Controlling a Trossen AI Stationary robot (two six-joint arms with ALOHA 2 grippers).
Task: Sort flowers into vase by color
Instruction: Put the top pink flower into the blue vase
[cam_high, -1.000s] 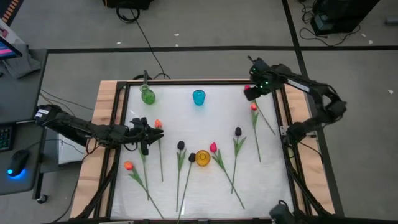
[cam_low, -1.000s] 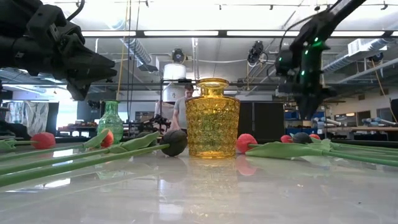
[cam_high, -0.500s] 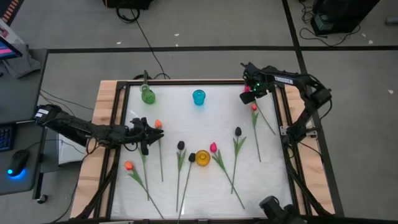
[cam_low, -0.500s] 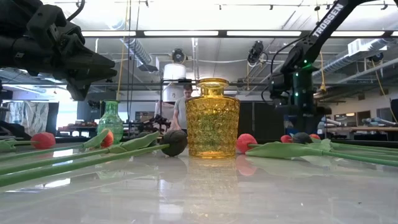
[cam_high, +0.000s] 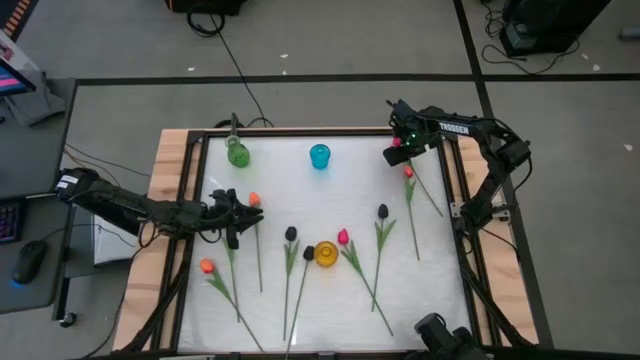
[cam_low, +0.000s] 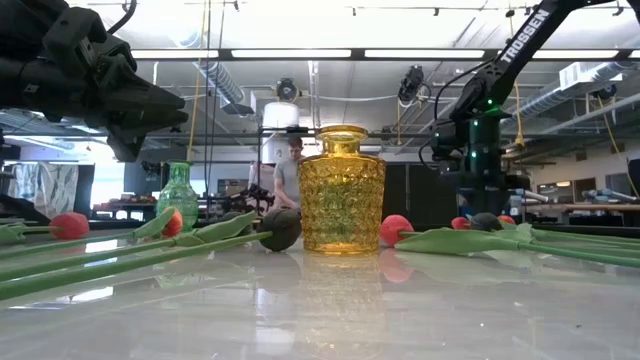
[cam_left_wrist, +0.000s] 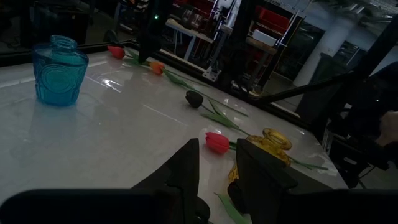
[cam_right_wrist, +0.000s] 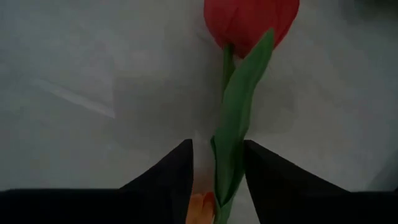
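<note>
Surface (cam_high: 330, 215): green vase (cam_high: 238, 153), blue vase (cam_high: 319, 156), yellow vase (cam_high: 326, 254); flowers lie scattered around the yellow vase. Right gripper (cam_high: 397, 152): beyond the blue vase's side, fingers part-open astride the stem of a red flower (cam_right_wrist: 250, 18), an orange flower (cam_high: 409, 173) just beside. Left gripper (cam_high: 243, 210): near the green vase, fingers narrowly apart, empty, beside another orange flower (cam_high: 254, 199).

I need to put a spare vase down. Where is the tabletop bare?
The widest bare patch lies between the blue vase, the left gripper and the black tulips. It is crowded around the yellow vase, and by the right gripper over a red tulip.
</note>
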